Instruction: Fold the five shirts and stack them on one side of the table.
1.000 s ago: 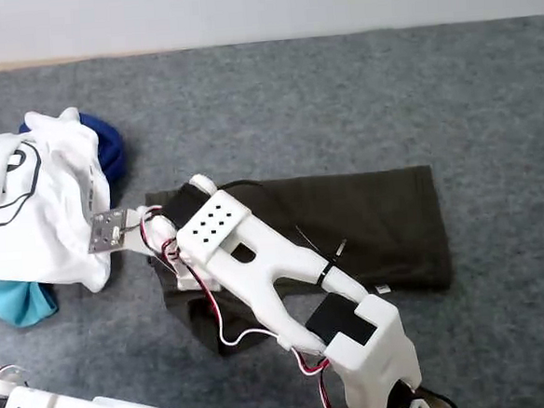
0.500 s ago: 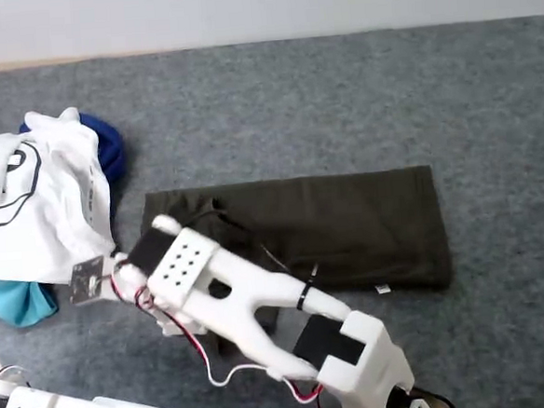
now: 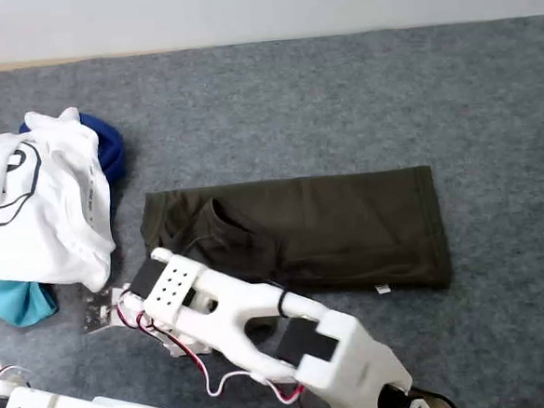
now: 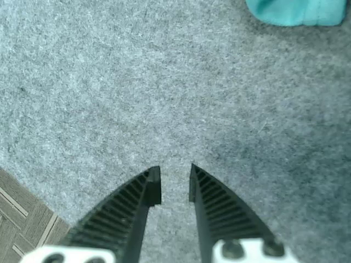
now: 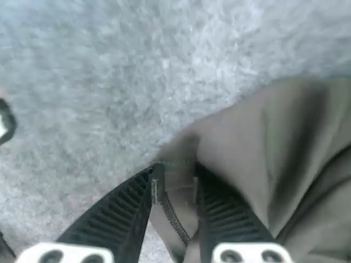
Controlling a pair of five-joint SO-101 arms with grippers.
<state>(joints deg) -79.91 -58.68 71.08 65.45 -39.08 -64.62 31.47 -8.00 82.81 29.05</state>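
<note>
1. The table [image 3: 339, 97] is covered in grey felt-like cloth, matt and fuzzy, with a rough nap.
2. The dark olive shirt [image 3: 348, 227] is soft matt cloth, smooth where it lies flat and creased at its left end.
3. The white shirt [image 3: 30, 212] is thin matt cloth with a flat dark print. The blue garment [image 3: 109, 150] and the teal shirt [image 3: 17, 301] are matt cloth too.
4. The right arm [image 3: 251, 308] has a smooth white plastic shell with a slight sheen. Its wires [image 3: 191, 357] have glossy sheaths, and a dull metal plate [image 3: 98, 314] sits at its left end.
5. The left tool [image 4: 175, 183] and right tool [image 5: 174, 178] are matt black plastic, ribbed on the inner faces.
6. The floor [image 4: 16, 224] looks like matt brown wood boards.
</note>
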